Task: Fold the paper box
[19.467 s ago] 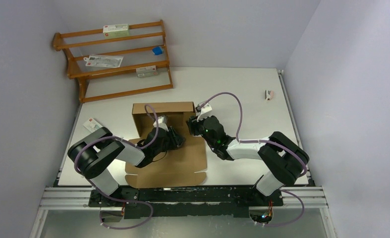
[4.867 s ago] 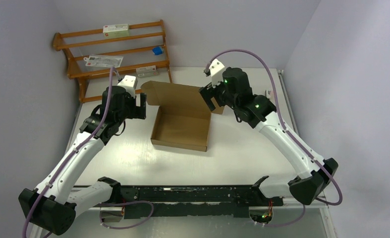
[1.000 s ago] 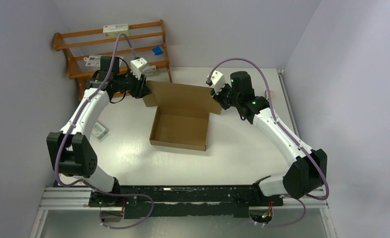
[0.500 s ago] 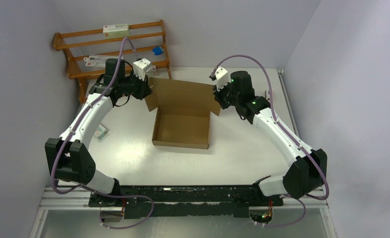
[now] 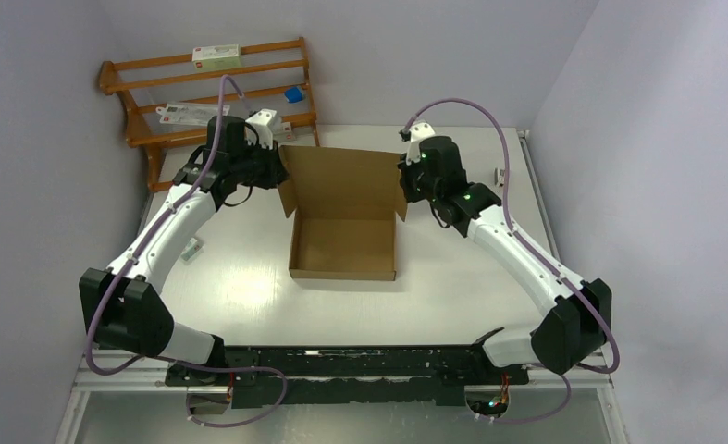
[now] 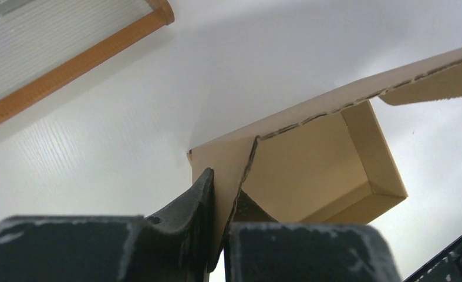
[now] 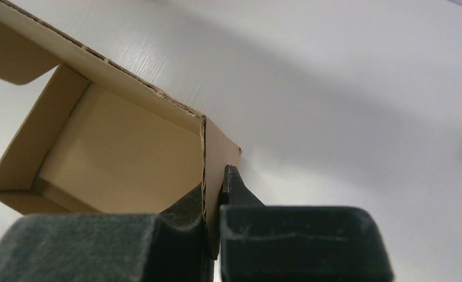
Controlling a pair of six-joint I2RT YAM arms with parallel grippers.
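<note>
The plain brown cardboard box [image 5: 343, 248] is found seated centrally on the white bench [image 5: 249, 287], its lid [image 5: 341, 180] held upright, the end flaps clenched in the left jaws and right jaws respectively, presumably for tucking inward before closure

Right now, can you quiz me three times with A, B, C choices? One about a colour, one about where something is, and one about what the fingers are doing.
1. The box is: A) white B) brown C) blue
2. The rack stands: A) at the far left B) at the near right C) inside the box
3. The left fingers are: A) wide open B) holding a packet C) shut on the box's flap

Answers:
1 B: it is plain brown cardboard.
2 A: it sits in the far left corner.
3 C: the left wrist view shows cardboard pinched between them.
</note>
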